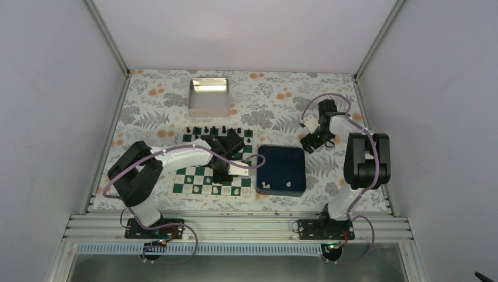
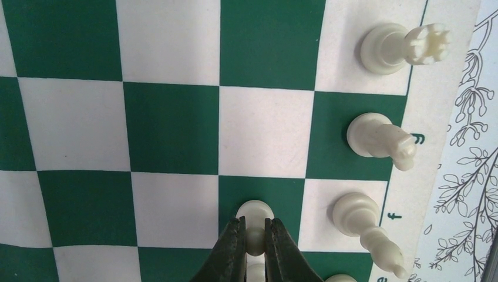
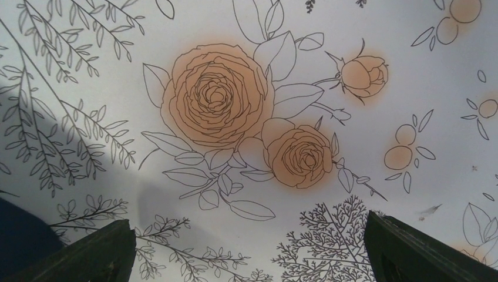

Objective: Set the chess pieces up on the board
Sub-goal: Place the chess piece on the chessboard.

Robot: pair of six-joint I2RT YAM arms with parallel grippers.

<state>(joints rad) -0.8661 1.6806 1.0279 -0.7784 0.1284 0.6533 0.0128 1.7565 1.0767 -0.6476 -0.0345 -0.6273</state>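
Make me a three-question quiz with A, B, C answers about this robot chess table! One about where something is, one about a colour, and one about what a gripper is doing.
1. Where is the blue tray?
A) on the board
B) left of the board
C) right of the board

2. What colour is the chess piece in the left gripper?
A) black
B) white
C) red

3. How is the right gripper?
A) wide open, holding nothing
B) shut on a piece
C) shut on the tray

Answers:
1 C: the top view shows the tray beside the board's right edge.
2 B: the piece pinched there is white.
3 A: its fingers stand far apart over the flowered cloth.
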